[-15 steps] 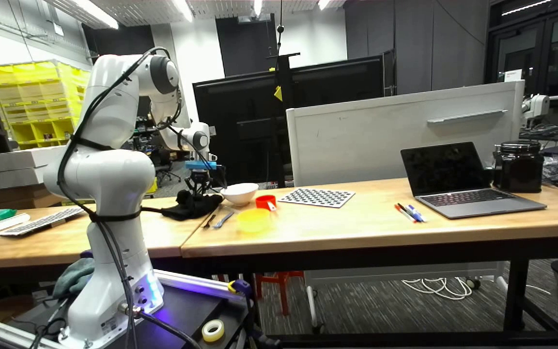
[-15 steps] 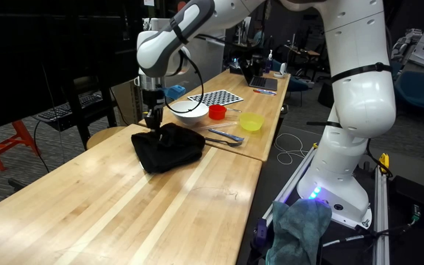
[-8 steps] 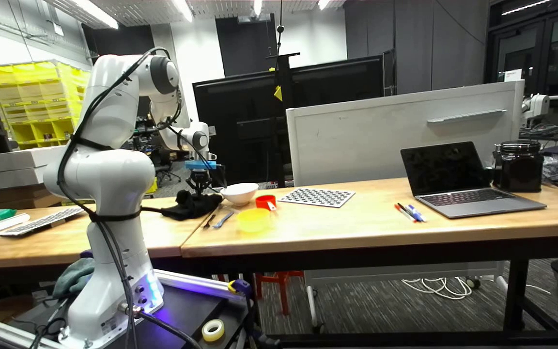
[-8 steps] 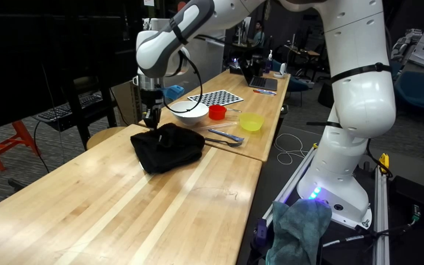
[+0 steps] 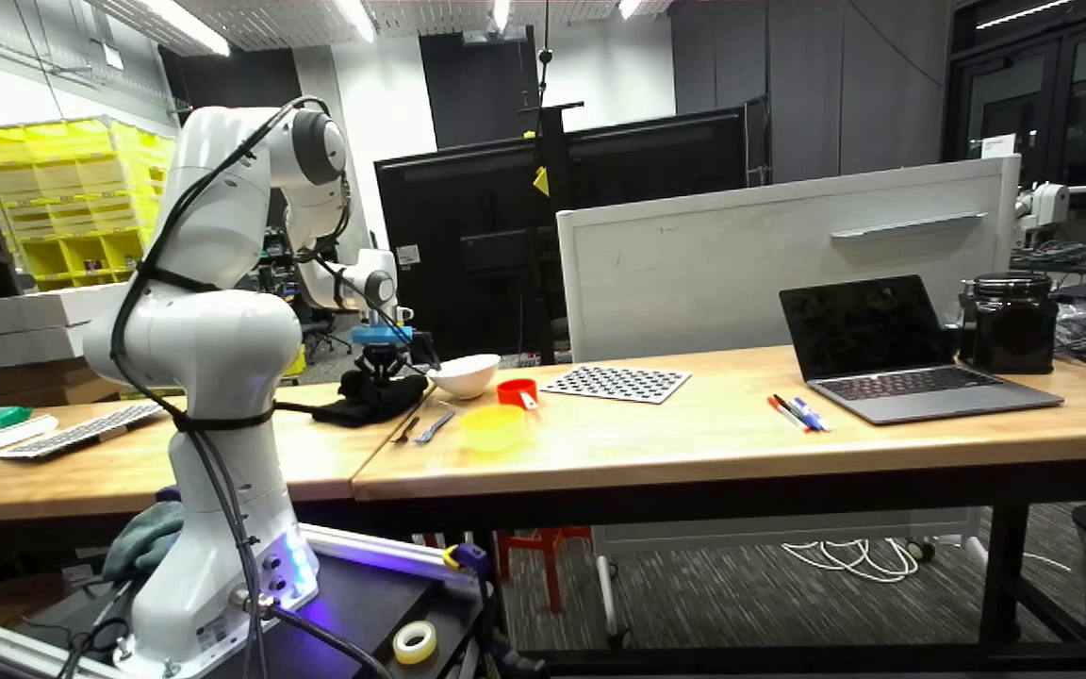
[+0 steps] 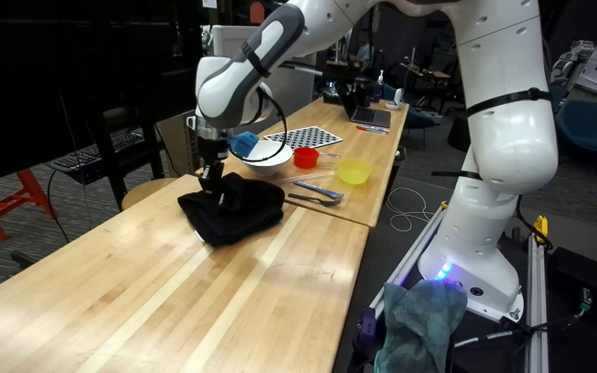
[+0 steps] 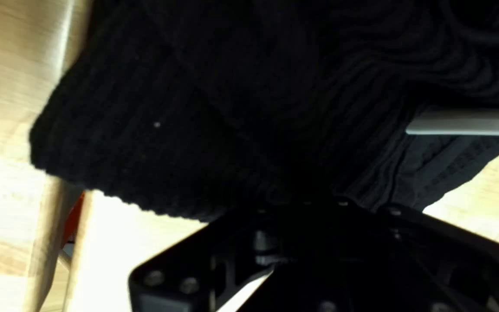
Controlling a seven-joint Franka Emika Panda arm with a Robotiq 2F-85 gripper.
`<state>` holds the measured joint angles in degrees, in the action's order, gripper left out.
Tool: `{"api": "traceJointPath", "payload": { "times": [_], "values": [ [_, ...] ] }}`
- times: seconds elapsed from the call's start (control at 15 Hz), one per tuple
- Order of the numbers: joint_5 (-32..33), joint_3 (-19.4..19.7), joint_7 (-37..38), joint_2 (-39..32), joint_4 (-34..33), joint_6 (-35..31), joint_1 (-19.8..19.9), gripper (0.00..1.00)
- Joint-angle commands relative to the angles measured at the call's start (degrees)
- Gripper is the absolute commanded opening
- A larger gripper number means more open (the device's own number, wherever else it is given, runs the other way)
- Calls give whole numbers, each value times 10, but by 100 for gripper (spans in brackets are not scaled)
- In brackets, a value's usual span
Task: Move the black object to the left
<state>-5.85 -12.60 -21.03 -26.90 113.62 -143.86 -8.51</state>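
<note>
The black object is a crumpled black cloth point(image 6: 241, 212) on the wooden table; it also shows in an exterior view point(image 5: 369, 404). In the wrist view the cloth point(image 7: 167, 130) fills most of the picture, with a ribbed edge and a small white tag point(image 7: 466, 122) on it. My gripper point(image 6: 212, 189) points down into the far part of the cloth, near the bowl. In the wrist view the dark fingers point(image 7: 303, 208) come together at the middle, with dark cloth at their tips. The fingertips themselves are hard to make out against the cloth.
A white bowl point(image 6: 266, 158) stands close beside the gripper and cloth. A red cup point(image 6: 306, 158), a yellow bowl point(image 6: 354, 171), a fork point(image 6: 314, 199) and a checkered mat point(image 6: 303, 138) lie beyond. A seam point(image 5: 392, 434) between two tables runs beside the cloth. A laptop point(image 5: 901, 377) stands farther off.
My gripper has gone lower into the cloth and a little left in both exterior views. The cloth has shifted slightly left too. The white bowl has moved very slightly.
</note>
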Motion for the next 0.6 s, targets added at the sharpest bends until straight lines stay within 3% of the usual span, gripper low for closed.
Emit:
{"api": "traceJointPath", "payload": {
  "times": [0.0,0.53],
  "values": [
    [4,-13,29,19,51,-51,-4,0],
    [-29,-46,111,91,172,-131,-8,0]
  ]
}}
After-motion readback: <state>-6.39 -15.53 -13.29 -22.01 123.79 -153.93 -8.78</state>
